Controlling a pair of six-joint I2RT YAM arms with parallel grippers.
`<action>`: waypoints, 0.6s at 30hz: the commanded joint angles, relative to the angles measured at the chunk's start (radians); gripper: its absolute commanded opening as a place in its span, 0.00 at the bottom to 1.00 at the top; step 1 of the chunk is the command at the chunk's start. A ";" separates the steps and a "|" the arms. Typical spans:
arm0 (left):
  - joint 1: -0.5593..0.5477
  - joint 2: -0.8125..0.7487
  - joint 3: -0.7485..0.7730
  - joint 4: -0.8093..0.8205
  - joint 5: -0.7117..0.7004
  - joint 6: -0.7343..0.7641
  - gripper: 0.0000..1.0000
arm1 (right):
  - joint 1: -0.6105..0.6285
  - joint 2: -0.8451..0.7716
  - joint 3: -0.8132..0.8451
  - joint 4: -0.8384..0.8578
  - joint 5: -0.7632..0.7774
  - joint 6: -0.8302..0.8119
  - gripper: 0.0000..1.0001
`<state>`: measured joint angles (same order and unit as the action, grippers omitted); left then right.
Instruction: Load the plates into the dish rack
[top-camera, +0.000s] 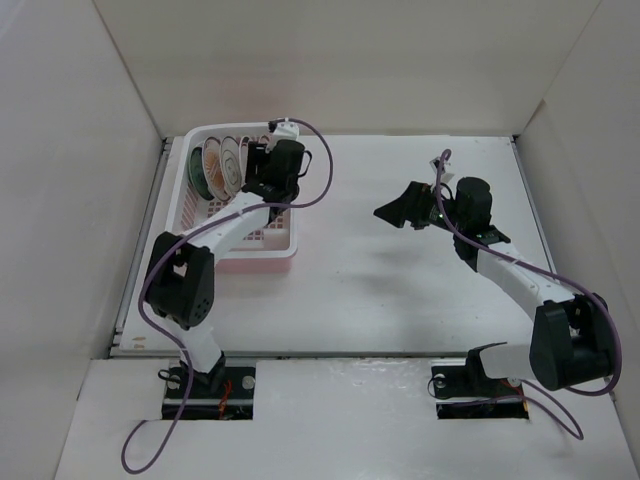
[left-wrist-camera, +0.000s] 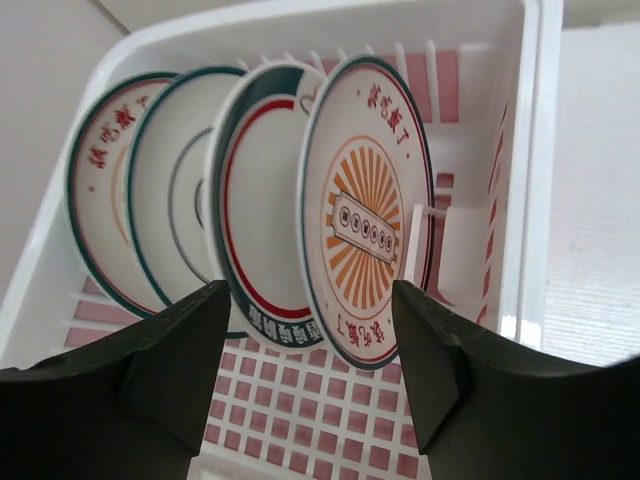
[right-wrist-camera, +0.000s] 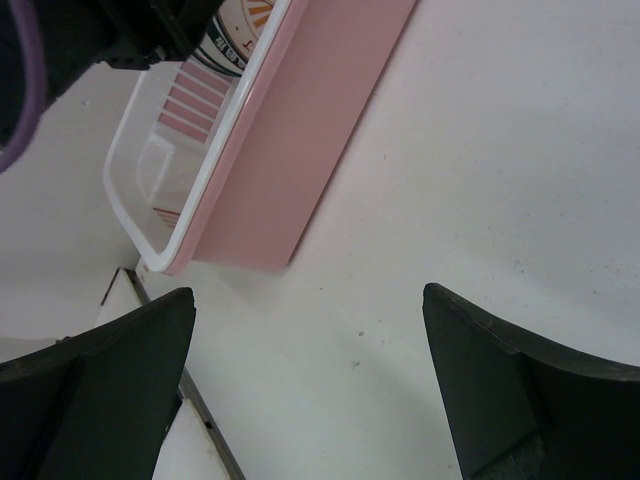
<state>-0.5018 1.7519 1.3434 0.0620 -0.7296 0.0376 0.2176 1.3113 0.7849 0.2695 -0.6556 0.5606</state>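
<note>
- One dish rack (top-camera: 262, 254) stands on the desk (top-camera: 400, 290) at its far left. It is a pink basket with a white rim and a gridded floor.
- The left wrist view shows four plates. All stand on edge in a row inside the rack, faces towards the camera and overlapping one another.
- The sunburst plate (left-wrist-camera: 368, 215) is closest to the left tool, at the right end of the row. It has one orange rayed centre and red lettering round the rim.
- Next to it on the left stands the red-ringed plate (left-wrist-camera: 262, 220), with a dark green rim.
- Then comes the grey-ringed plate (left-wrist-camera: 165, 200), white with a green edge.
- Last in the wrist view is the red-lettered plate (left-wrist-camera: 95, 190), green-rimmed and partly hidden behind the others.
- From above, the row (top-camera: 222, 165) sits in the far half of the rack. The left arm covers its right end, so the count cannot be confirmed there.
- The left tool (left-wrist-camera: 308, 300) hangs over the rack just right of the row. Its two fingers are spread wide either side of the sunburst plate's lower edge and grip nothing.
- The right tool (top-camera: 398, 208) is well apart from the rack, above bare desk right of centre. Its two fingers (right-wrist-camera: 110, 380) are wide with nothing between them.
- The right wrist view shows the rack's pink outer wall (right-wrist-camera: 300, 130).
</note>
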 joint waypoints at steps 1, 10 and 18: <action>-0.003 -0.130 0.057 0.001 0.013 -0.016 0.63 | 0.009 -0.003 0.037 0.022 -0.018 -0.021 1.00; -0.036 -0.322 0.151 -0.203 0.041 -0.096 0.99 | 0.019 -0.033 0.089 -0.050 0.020 -0.080 1.00; -0.173 -0.604 0.104 -0.438 0.007 -0.234 1.00 | 0.192 -0.277 0.249 -0.441 0.537 -0.272 1.00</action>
<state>-0.6334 1.2606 1.4723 -0.2672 -0.6975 -0.1127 0.3393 1.1488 0.9295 -0.0360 -0.3534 0.3920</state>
